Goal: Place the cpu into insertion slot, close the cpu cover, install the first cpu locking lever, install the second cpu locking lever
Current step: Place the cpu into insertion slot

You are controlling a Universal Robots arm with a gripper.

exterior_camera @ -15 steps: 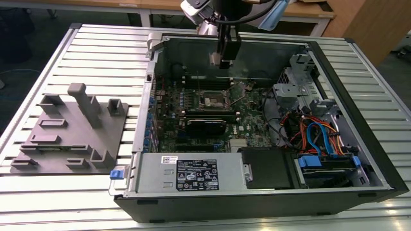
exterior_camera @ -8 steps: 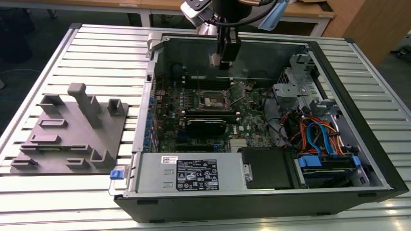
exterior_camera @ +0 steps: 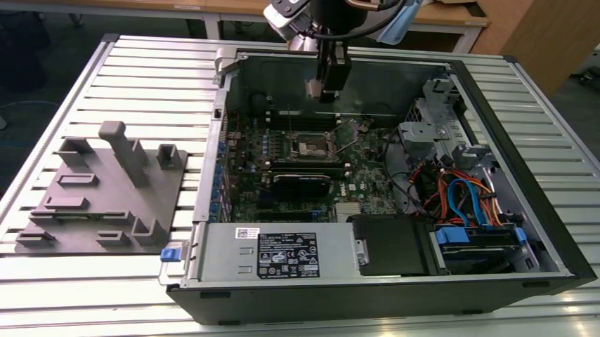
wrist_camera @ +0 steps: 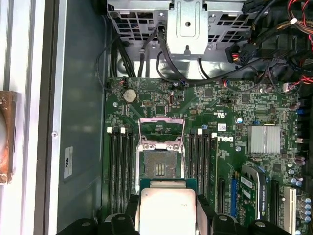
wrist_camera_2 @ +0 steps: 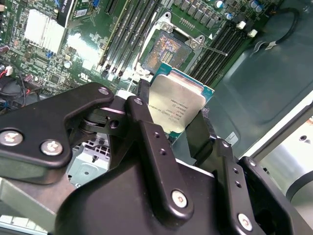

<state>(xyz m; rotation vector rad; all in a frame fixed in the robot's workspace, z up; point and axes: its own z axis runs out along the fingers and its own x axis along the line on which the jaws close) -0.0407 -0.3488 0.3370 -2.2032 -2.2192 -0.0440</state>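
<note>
My gripper (exterior_camera: 327, 90) hangs inside the open computer case, above the motherboard's far part. It is shut on the cpu (wrist_camera_2: 178, 104), a square chip with a silver-grey top, pinched by its edges between the two black fingers (wrist_camera_2: 145, 115). In the first wrist view the cpu (wrist_camera: 167, 208) hovers just beside the insertion slot (wrist_camera: 160, 167), whose dark contact field lies bare. The cpu cover (wrist_camera: 162, 120) stands swung up from the slot's far side. Thin wire levers (wrist_camera_2: 215, 48) stick out beside the slot (wrist_camera_2: 171, 48). The exterior view shows the slot (exterior_camera: 311, 145) below the gripper.
Memory slots (wrist_camera: 121, 171) flank the socket on both sides. A finned heatsink (wrist_camera: 264, 139) and a black card (exterior_camera: 300, 184) lie nearby on the board. A drive cage with cables (exterior_camera: 464, 189) and a power supply (exterior_camera: 272, 256) fill the case. A grey fixture (exterior_camera: 103, 193) sits on the slatted table.
</note>
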